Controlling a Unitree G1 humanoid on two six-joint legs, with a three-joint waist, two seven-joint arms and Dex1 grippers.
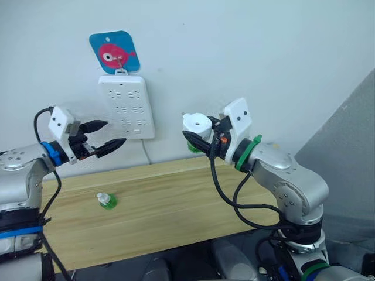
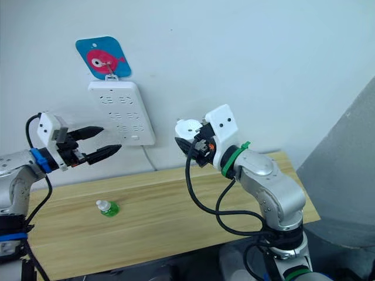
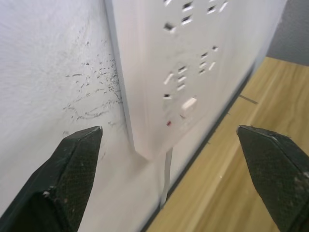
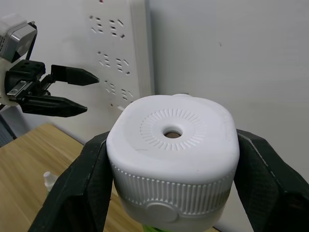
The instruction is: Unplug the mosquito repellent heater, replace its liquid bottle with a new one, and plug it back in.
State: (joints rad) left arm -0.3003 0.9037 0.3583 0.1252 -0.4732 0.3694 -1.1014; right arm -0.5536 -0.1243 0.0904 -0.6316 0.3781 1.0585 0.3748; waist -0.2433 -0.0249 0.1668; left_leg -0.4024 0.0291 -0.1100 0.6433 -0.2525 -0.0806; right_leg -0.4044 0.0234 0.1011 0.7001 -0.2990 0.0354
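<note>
The mosquito repellent heater (image 4: pixel 172 159) is unplugged and held in the air to the right of the wall-mounted power strip (image 1: pixel 125 106), clamped between the 2 fingers of the right gripper (image 1: pixel 199 138), with green showing beneath it. 1 green bottle (image 1: pixel 107 201) lies on the wooden table (image 1: pixel 176 205). Whether the swap is done cannot be told; replugging remains. The left gripper (image 1: pixel 105 136) hovers beside the strip's lower edge, fingers spread and empty.

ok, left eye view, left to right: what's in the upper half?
left hand, open → power strip on the wall, fish hook above it → mosquito repellent heater → right hand shut on it.
</note>
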